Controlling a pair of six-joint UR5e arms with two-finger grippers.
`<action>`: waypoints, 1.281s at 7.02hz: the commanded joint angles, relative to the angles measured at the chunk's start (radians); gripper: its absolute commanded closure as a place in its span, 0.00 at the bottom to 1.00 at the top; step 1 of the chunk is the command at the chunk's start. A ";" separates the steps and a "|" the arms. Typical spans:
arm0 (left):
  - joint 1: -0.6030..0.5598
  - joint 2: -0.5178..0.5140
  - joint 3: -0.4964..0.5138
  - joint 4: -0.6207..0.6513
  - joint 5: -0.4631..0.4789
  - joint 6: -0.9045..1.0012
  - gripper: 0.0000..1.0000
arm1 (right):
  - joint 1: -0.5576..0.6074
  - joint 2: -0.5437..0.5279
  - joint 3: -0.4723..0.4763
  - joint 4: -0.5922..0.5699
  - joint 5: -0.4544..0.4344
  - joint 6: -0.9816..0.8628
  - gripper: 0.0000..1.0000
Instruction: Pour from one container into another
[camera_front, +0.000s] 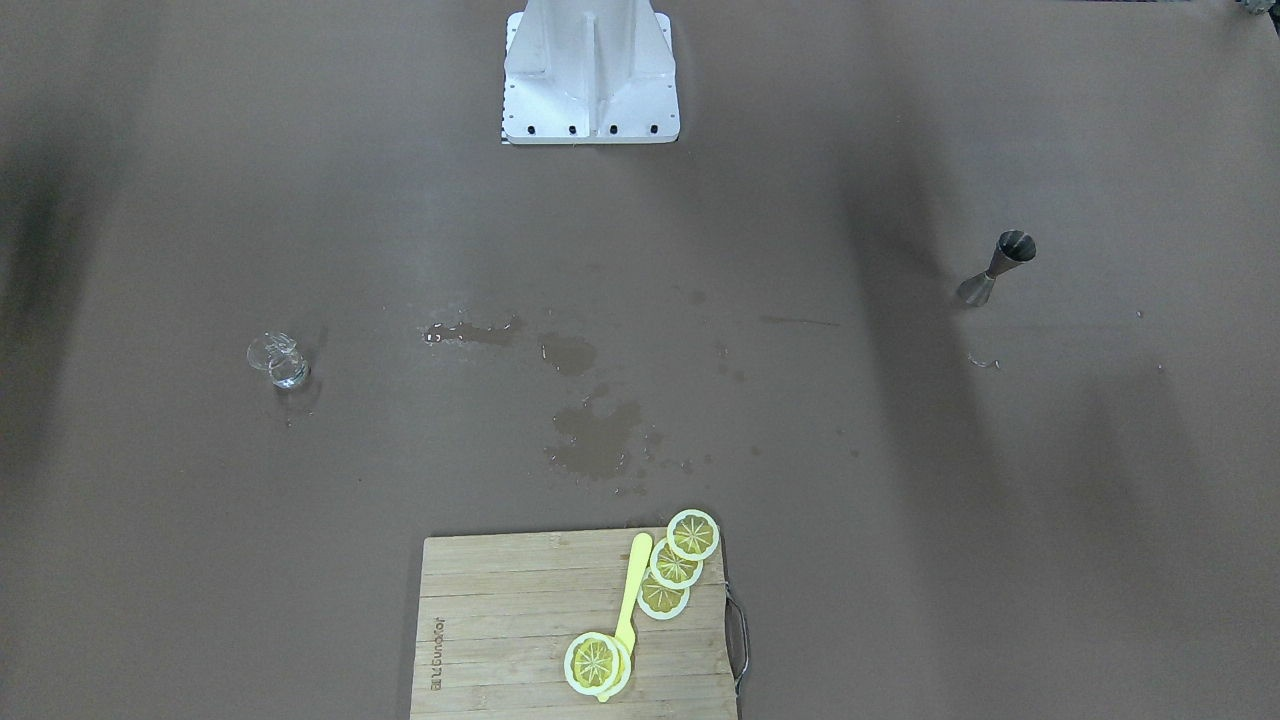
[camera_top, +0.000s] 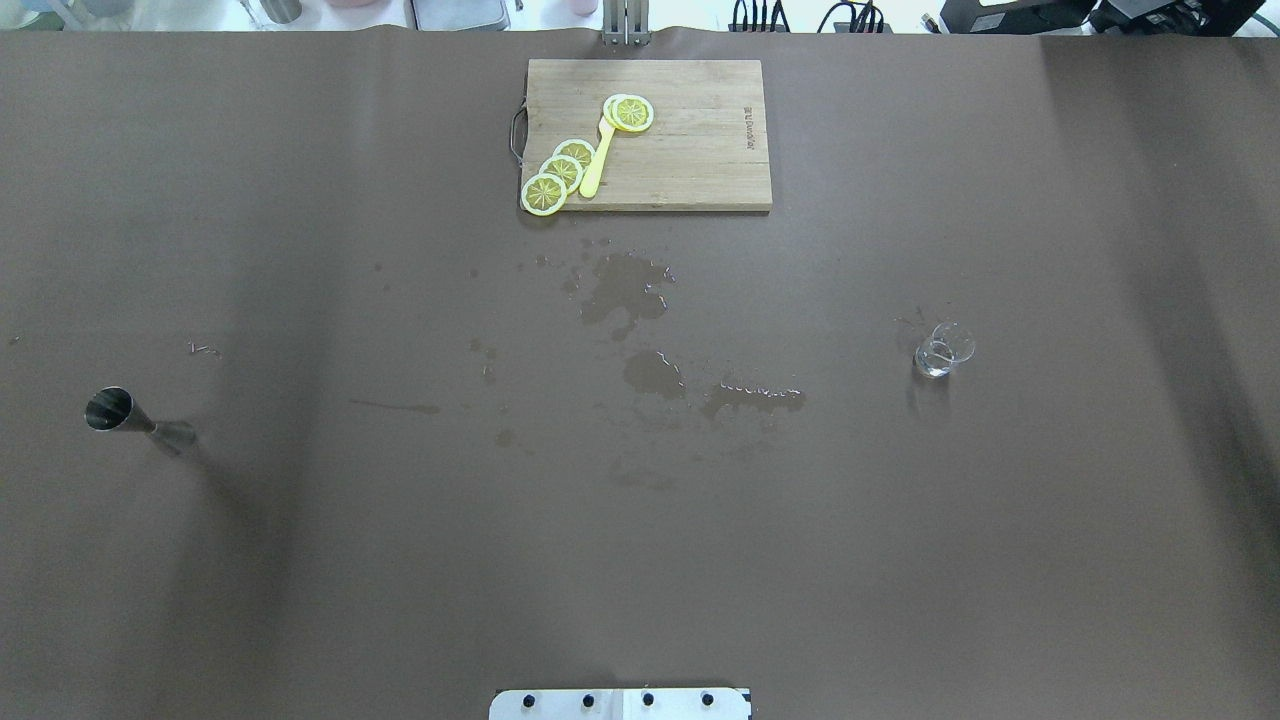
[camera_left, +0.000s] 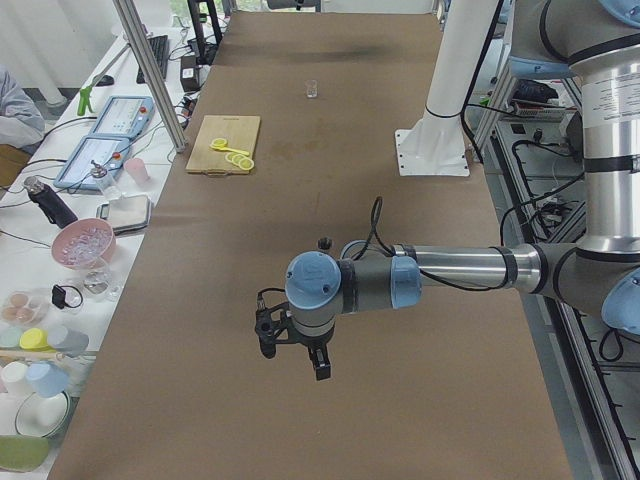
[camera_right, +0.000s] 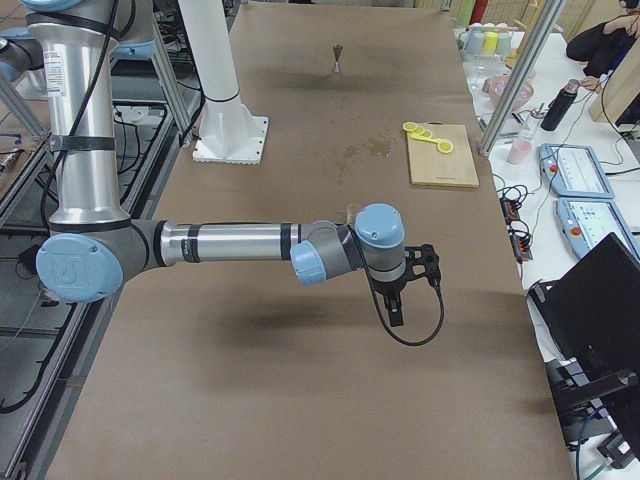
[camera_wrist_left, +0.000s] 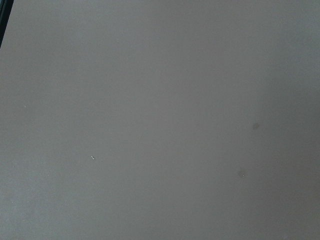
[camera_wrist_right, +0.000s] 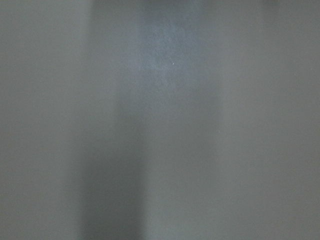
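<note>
Far left on the brown table (camera_top: 300, 560), the steel jigger (camera_top: 135, 425) stands upright by itself. The left gripper (camera_left: 295, 355) hangs over bare table; it is wide open. Wet patches (camera_top: 625, 290) mark the middle, near a cutting board (camera_top: 700, 150) with lemon slices (camera_top: 560, 175). Well to the right, the glass cup (camera_top: 943, 350) stands upright. The right gripper (camera_right: 403, 295) hangs over bare table, and it is wide open too.

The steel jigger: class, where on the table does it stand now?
Overhead view: the jigger stands upright far out on the robot's left, opposite the glass cup, with wet patches between them.
</note>
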 joint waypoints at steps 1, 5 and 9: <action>0.000 0.000 0.001 0.000 0.000 0.002 0.01 | -0.039 0.012 -0.097 0.230 0.044 -0.001 0.00; 0.000 0.000 0.005 -0.002 0.002 0.005 0.01 | -0.088 0.129 -0.092 0.232 0.114 -0.135 0.00; 0.000 0.000 0.005 -0.003 0.002 0.005 0.01 | -0.166 0.203 -0.034 0.266 0.246 -0.184 0.00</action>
